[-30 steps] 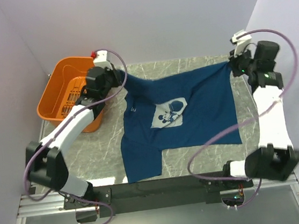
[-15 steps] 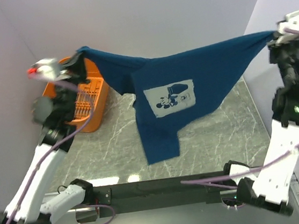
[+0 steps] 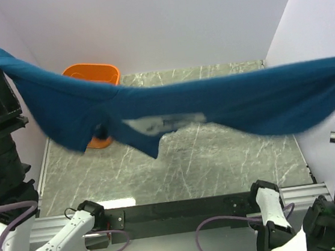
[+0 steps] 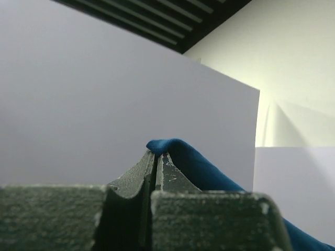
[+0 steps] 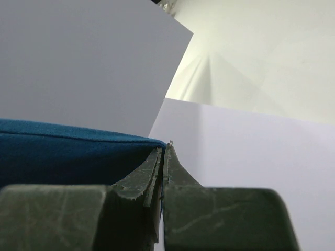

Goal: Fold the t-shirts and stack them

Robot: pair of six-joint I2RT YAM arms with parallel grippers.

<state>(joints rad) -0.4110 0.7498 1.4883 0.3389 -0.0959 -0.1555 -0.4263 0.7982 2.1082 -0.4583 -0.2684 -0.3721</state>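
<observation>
Over grey marbled counter (image 3: 219,156), navy t-shirt (image 3: 243,101) stretched aloft from 10 o'clock to 3 o'clock, print blurred. Orange basket (image 3: 92,73) at 11 o'clock, partly behind cloth. Left hand (image 4: 156,155) clamped on one shirt edge, right hand (image 5: 163,150) on the opposite edge.

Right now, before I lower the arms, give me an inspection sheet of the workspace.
Surface: grey marble-pattern table, nothing resting on its visible part.
Job's things: navy t-shirt stretched in the air between both arms, sagging mid-span, print blurred.
Clutter: orange basket at the far left corner, partly hidden by the shirt.
Grippers: left tool shut on one shirt edge; right tool shut on the opposite edge.
Cables: purple cables loop near the arm bases, below the shirt.
Surroundings: plain pale walls.
</observation>
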